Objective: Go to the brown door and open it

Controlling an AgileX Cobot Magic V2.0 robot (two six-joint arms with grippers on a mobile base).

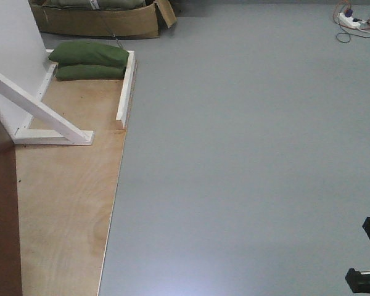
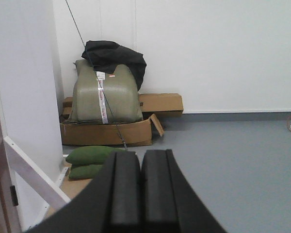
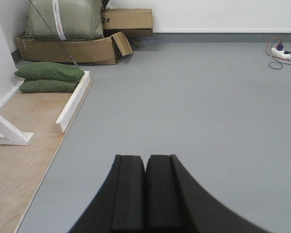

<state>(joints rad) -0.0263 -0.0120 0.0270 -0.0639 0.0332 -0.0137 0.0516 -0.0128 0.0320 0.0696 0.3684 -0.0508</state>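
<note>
Wrist views: fingers (image 2: 125, 191) touching, empty.

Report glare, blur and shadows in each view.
Front-facing view: a pale glare patch on the grey floor at the bottom edge; the brown door is a soft, dark strip at the left edge. Left wrist view: the shut left gripper is a dark, featureless mass, background evenly lit. Right wrist view: the shut right gripper likewise dark; no hard shadows.
</note>
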